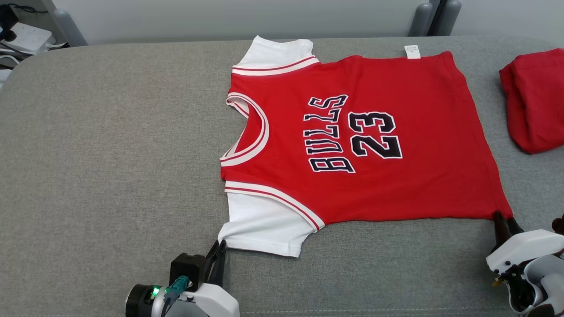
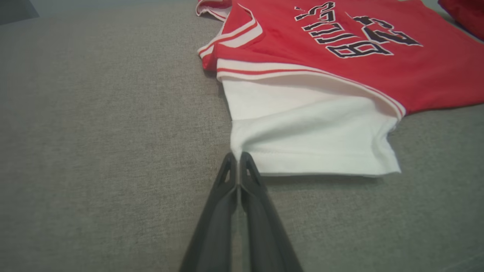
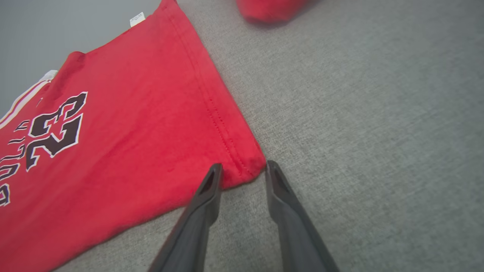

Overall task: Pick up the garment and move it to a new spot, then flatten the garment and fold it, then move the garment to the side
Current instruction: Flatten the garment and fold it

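The garment (image 1: 361,145) is a red jersey with white sleeves and dark "BULLS 23" lettering, spread flat on the grey padded surface (image 1: 110,154), neck to the left. My left gripper (image 1: 220,246) is at the near corner of the near white sleeve. In the left wrist view the garment (image 2: 340,75) puckers toward my left gripper (image 2: 238,156), whose fingers are pressed together on that sleeve corner. My right gripper (image 1: 501,216) is at the near right hem corner. In the right wrist view my right gripper (image 3: 244,166) has its jaws apart, straddling the garment's (image 3: 132,132) hem corner.
A second red cloth (image 1: 535,101) lies bunched at the far right edge of the surface, a little beyond the jersey's hem. White equipment and cables (image 1: 26,35) sit off the surface's far left corner. Bare grey surface stretches to the left of the jersey.
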Tool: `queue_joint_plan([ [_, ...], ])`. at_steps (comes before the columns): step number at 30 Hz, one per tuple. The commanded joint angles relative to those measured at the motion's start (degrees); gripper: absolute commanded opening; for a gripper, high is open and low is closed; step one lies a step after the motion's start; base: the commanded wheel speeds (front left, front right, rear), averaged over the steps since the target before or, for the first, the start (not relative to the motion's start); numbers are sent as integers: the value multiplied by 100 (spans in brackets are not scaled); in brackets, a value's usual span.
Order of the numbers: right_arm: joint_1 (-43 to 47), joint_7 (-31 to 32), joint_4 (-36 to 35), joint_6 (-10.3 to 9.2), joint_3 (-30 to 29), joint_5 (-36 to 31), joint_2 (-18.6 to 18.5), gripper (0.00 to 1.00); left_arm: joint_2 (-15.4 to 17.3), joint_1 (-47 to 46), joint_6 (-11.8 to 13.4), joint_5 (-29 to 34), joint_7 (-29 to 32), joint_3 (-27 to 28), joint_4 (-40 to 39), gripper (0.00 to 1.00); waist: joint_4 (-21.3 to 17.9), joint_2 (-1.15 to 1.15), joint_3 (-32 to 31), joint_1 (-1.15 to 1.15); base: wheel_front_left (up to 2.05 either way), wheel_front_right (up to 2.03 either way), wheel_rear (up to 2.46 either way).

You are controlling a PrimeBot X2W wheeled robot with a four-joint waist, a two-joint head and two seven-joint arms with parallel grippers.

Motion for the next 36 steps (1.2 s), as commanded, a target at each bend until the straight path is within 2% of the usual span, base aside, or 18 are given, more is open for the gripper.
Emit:
queue_joint_plan([
  [1, -120, -93, 3, 0, 151, 87, -89, 42, 109, -88, 77, 45, -6, 162, -183, 0, 10, 0, 13, 0, 0, 0, 0],
  [2, -149, -102, 49, 0, 182, 128, -87, 28, 128, -83, 86, 46, 10, 162, -224, 0, 12, 0, 19, 0, 0, 0, 0],
  [3, -175, -128, 88, 0, 204, 168, -90, 1, 152, -77, 97, 47, 25, 163, -263, 0, 13, 0, 25, 0, 0, 0, 0],
  [10, -135, -296, 144, 0, 465, 320, -175, 0, 335, -7, 157, 36, 132, 182, -753, 0, 8, 0, -9, 0, 0, 0, 0],
  [16, 292, -405, -302, 0, 715, 427, -418, 0, 705, 325, 164, -76, 483, 181, -1695, 0, 30, 0, -171, 0, 0, 0, 0],
  [21, 673, -431, -645, 0, 780, 497, -653, 0, 948, 635, 281, -106, 742, 147, -2407, 0, 78, 0, -304, 0, 0, 0, 0],
  [28, 1392, -445, -1359, 0, 552, 582, -1073, 0, 1345, 1131, 555, -111, 1263, 52, -3630, 0, 122, 0, -416, 0, 0, 0, 0],
  [29, 1656, -445, -1563, 0, 433, 613, -1176, 0, 1504, 1243, 606, -105, 1496, -8, -4010, 0, 141, 0, -443, 0, 0, 0, 0],
  [33, 2154, -393, -1925, 0, 288, 395, -1491, 0, 1852, 1397, 697, -75, 1960, -87, -4730, 0, 143, 0, -394, 0, 0, 0, 0],
  [36, 2333, -263, -2280, 0, 88, 286, -1569, 0, 1922, 1386, 767, -81, 2085, -45, -5085, 0, 91, 0, -294, 0, 0, 0, 0],
])
